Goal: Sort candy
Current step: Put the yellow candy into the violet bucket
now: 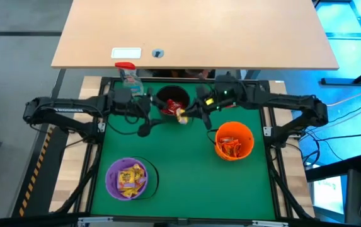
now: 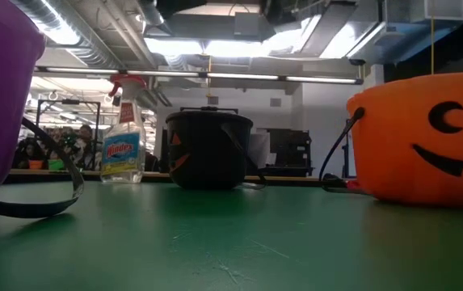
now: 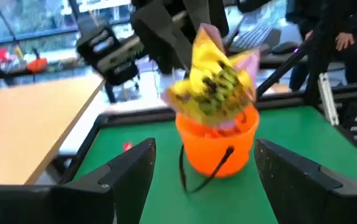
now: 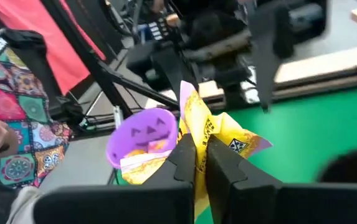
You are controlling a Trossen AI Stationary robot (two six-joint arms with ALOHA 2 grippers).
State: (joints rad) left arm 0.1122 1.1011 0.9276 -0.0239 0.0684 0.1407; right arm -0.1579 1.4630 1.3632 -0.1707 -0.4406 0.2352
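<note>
Held candy: we see one shiny yellow wrapped sweet point(image 4: 212, 134) pinched between the fingers of the right gripper point(image 4: 201, 163), up in the air above the green mat, just beside the round black bucket point(image 1: 172, 99).
Right gripper: its fingers are pressed together on the yellow packet, whose crinkled end sticks out past the fingertips; in the high view the packet point(image 1: 182, 117) hangs between the two arms.
Left gripper: we see the left gripper point(image 3: 203, 171) with its two dark fingers spread wide apart and nothing between them, facing the yellow packet point(image 3: 214, 87) from close by.
Black bucket: we see red packets point(image 1: 169, 106) inside it, at the far middle of the mat.
Orange bucket: the orange pumpkin-face bucket point(image 1: 234, 140) stands on the robot's right side of the mat and holds orange-red packets point(image 1: 230, 149).
Purple bucket: the purple bucket point(image 1: 127, 178) stands near the front left and holds yellow packets point(image 1: 128, 178).
Mat: the green mat point(image 1: 186, 170) carries all three buckets.
Spray bottle: a clear spray bottle with a red top point(image 1: 130, 75) stands at the far edge, left of the black bucket.
Beyond: a light wooden table point(image 1: 193, 31) lies behind the rig.
</note>
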